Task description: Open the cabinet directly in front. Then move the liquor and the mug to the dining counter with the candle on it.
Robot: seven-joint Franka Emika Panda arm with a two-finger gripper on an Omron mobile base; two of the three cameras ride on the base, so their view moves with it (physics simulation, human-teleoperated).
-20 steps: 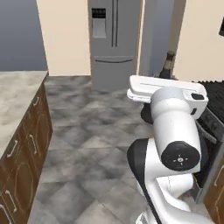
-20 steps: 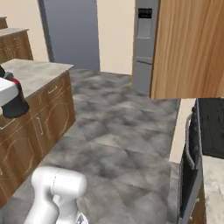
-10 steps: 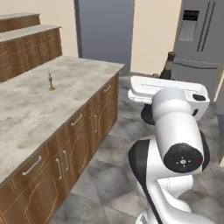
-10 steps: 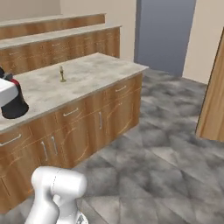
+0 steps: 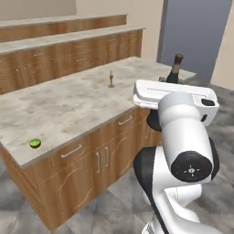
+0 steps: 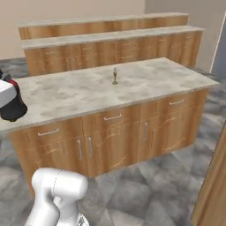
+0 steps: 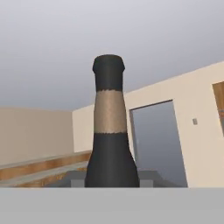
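My gripper (image 7: 112,178) is shut on the liquor (image 7: 110,131), a near-black bottle with a brownish band on its neck, held upright. From the left base view the liquor's neck (image 5: 175,68) sticks up behind my white hand. In the right base view the liquor's round body (image 6: 12,107) hangs at the left edge, over the near corner of the dining counter (image 6: 84,92). The candle (image 5: 111,78) stands in its brass holder mid-top on the pale marble dining counter (image 5: 59,107). The candle (image 6: 114,76) stands well apart from the bottle. Both the mug and the cabinet are out of view.
A small green lime (image 5: 34,143) lies near the island's front left corner. Two long wood-fronted wall counters (image 6: 110,46) run behind the island. A grey door (image 5: 196,32) sits at the back right. A wooden panel (image 6: 215,190) stands close on the right.
The whole picture has swung round as the base moved: the fridge is gone, and the island with the candle now lies close in front. The bottle stays in my grip.
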